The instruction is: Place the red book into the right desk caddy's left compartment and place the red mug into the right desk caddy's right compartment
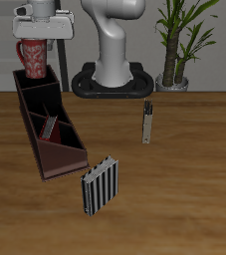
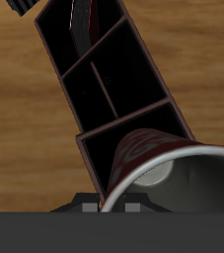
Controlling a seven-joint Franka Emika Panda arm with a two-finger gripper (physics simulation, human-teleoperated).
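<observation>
My gripper (image 1: 33, 40) is shut on the rim of the red mug (image 1: 32, 58), which hangs upright just over the back end section of the right desk caddy (image 1: 73, 147). In the wrist view the red mug (image 2: 168, 158) shows its pale inside right over the nearest section of the right desk caddy (image 2: 133, 44). The red book (image 1: 50, 126) stands inside the caddy, in a section nearer the table's front edge than the mug. I cannot tell exactly which section holds the red book (image 2: 81, 22).
A black-and-white striped book (image 1: 100, 186) stands near the table's front edge, just past the caddy's front end. A slim light grey book (image 1: 146, 122) stands upright mid-table. The robot base (image 1: 113, 75) and a potted plant (image 1: 179, 45) are at the back.
</observation>
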